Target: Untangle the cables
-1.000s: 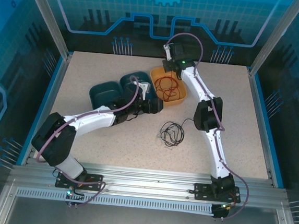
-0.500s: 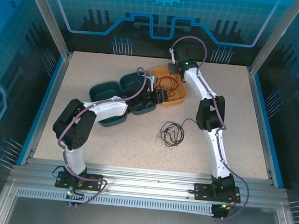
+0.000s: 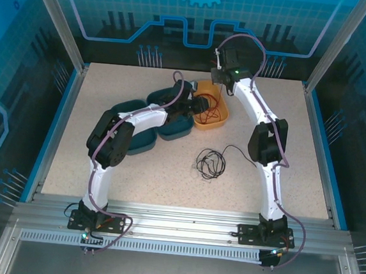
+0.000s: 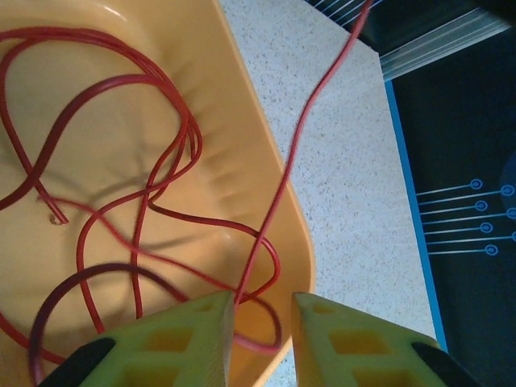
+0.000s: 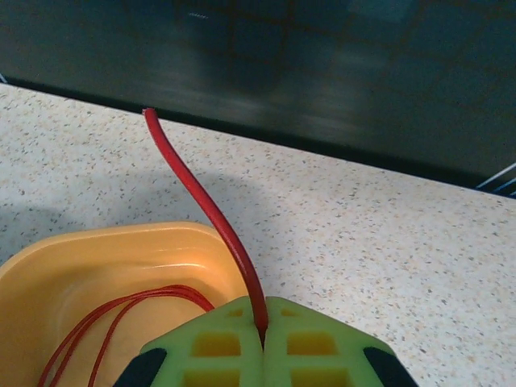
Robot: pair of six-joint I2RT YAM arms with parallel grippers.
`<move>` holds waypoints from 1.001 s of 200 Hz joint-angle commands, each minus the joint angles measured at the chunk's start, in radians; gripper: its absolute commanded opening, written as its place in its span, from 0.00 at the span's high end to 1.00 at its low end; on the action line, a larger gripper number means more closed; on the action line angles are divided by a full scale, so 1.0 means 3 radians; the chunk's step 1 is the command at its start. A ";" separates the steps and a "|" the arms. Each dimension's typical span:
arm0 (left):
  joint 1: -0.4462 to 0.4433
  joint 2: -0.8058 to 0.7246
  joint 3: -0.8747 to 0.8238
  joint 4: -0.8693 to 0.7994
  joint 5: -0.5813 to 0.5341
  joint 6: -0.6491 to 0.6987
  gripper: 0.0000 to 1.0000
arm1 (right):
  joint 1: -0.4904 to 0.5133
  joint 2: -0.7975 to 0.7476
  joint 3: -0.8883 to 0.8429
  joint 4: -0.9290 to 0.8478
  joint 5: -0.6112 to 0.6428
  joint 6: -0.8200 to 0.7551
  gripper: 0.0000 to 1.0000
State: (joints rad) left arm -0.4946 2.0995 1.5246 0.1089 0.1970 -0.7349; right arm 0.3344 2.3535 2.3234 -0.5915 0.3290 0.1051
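Note:
The red cable (image 3: 213,104) lies in loose loops inside an orange tray (image 3: 219,123) at the back of the table. My right gripper (image 5: 264,322) is shut on one end of the red cable (image 5: 211,211) above the tray's far rim (image 5: 105,242), and a short tail sticks out past the fingers. My left gripper (image 4: 262,322) hangs over the tray's left side with its jaws a little apart. A taut red strand (image 4: 284,181) runs up from beside the left finger (image 4: 193,339). A black cable (image 3: 210,161) lies coiled on the table in front of the tray.
Two dark teal trays (image 3: 135,136) (image 3: 171,120) sit left of the orange one, under the left arm. The speckled table (image 3: 284,152) has a blue border and the enclosure walls close behind the tray (image 5: 322,64).
The left arm has swung right from over the teal trays to the orange tray, and its jaws have narrowed. The right gripper has risen slightly toward the back, still holding the red cable.

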 commanded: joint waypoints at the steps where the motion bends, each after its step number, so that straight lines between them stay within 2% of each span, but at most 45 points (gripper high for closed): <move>1: 0.0009 -0.0024 0.0111 -0.0075 0.0168 0.0009 0.74 | -0.0010 -0.0160 -0.0029 -0.0138 0.0269 0.0082 1.00; 24: 0.0007 -0.0114 0.0050 -0.0066 0.0242 0.0053 0.71 | -0.0025 -0.0149 -0.0022 -0.0201 0.0337 0.0185 1.00; 51: 0.0027 -0.0151 -0.0079 -0.0084 0.0222 0.0026 0.71 | -0.0014 -0.0187 -0.0069 -0.0198 0.0155 0.0253 1.00; 79: 0.0081 -0.0321 -0.0315 0.0117 0.0269 -0.0053 0.65 | 0.0091 -0.0254 -0.0260 -0.0129 0.0038 0.0153 1.00; 118: 0.0105 -0.0809 -0.0531 0.0033 0.0099 0.0212 0.48 | 0.0213 -0.0231 -0.0402 -0.0074 -0.0064 0.0046 1.00; 149: 0.0114 -0.1200 -0.0689 -0.0085 -0.0036 0.0411 0.29 | 0.0250 -0.0109 -0.0320 -0.0062 -0.0216 0.0036 0.97; 192: 0.0110 -0.1640 -0.0930 -0.0273 -0.0148 0.0623 0.02 | 0.0271 0.0324 -0.0021 -0.0146 -0.0337 -0.0019 0.95; 200: 0.0113 -0.1704 -0.0992 -0.0290 -0.0158 0.0636 0.01 | 0.0271 0.0387 0.0023 -0.0164 -0.0344 -0.0026 0.93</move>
State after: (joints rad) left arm -0.4664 1.6379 1.2865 0.0864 0.1802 -0.5953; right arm 0.4068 2.3959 2.2780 -0.6170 0.2600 0.1181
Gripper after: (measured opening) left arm 0.970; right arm 0.062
